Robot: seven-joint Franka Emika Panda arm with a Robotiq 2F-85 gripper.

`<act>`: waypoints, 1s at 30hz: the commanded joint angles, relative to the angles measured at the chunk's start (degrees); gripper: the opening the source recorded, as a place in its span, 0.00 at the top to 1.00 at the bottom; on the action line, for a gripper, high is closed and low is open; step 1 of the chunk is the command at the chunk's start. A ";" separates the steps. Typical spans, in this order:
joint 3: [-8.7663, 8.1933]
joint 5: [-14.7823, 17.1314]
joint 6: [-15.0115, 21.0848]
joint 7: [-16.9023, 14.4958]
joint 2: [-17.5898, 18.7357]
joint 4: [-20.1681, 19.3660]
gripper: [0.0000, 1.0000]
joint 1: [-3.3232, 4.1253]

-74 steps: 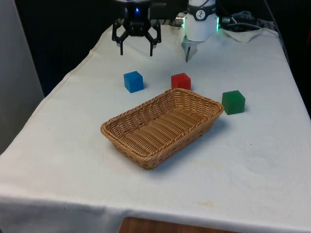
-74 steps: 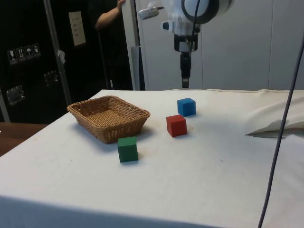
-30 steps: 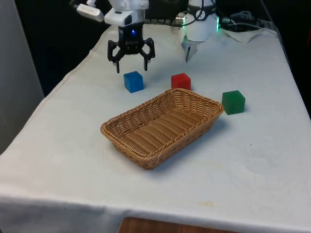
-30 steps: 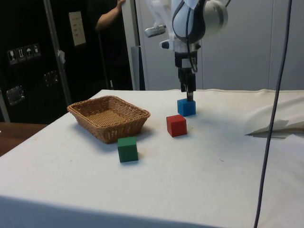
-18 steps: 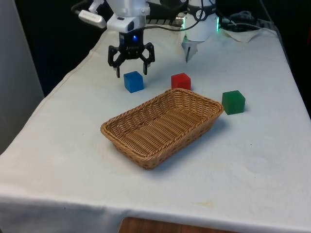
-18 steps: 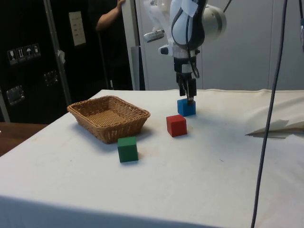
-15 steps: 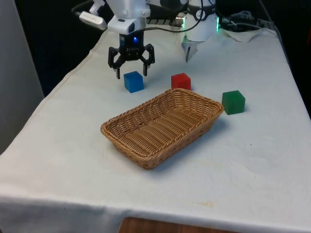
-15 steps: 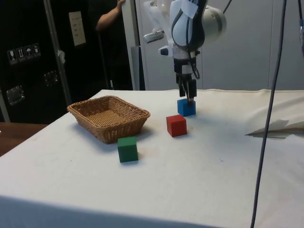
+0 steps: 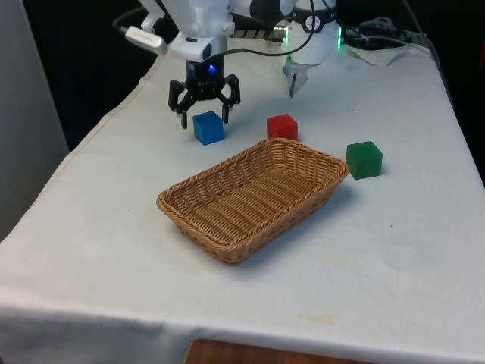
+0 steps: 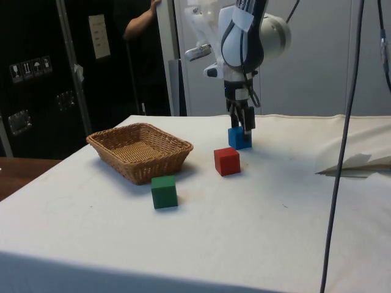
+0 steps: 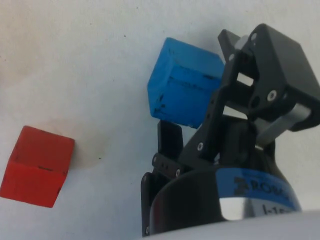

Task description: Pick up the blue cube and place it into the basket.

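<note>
- End effector (image 9: 204, 117): your fingers are spread apart and hang low over the blue cube (image 9: 208, 127), one on either side of it and neither touching, as the front view shows. In the wrist view the cube (image 11: 184, 95) sits turned at an angle to the fingers.
- Blue cube: it rests on the worktop (image 9: 114, 227) at the far side, toward the front view's left, apart from the other things.
- Risk at closing: because the cube is skewed to the fingers, they may meet its corners and not its flat faces; it could then twist or squirt out as you squeeze.
- Risk on descent: a fingertip that lands on the cube's top edge would push it aside across the cloth.
- Red cube (image 9: 282, 127): it stands just to the right of the blue one; a nudged blue cube may knock it.
- Basket (image 9: 255, 196): it lies nearer than both cubes; a low carry may catch its far rim.
</note>
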 commanded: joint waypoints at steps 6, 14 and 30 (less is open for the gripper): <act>0.69 0.57 0.92 -0.74 0.34 0.00 0.00 -0.46; 0.52 0.46 0.86 -0.57 0.34 0.00 0.82 -0.29; -0.29 -0.29 -0.63 1.03 -0.92 0.40 0.99 0.63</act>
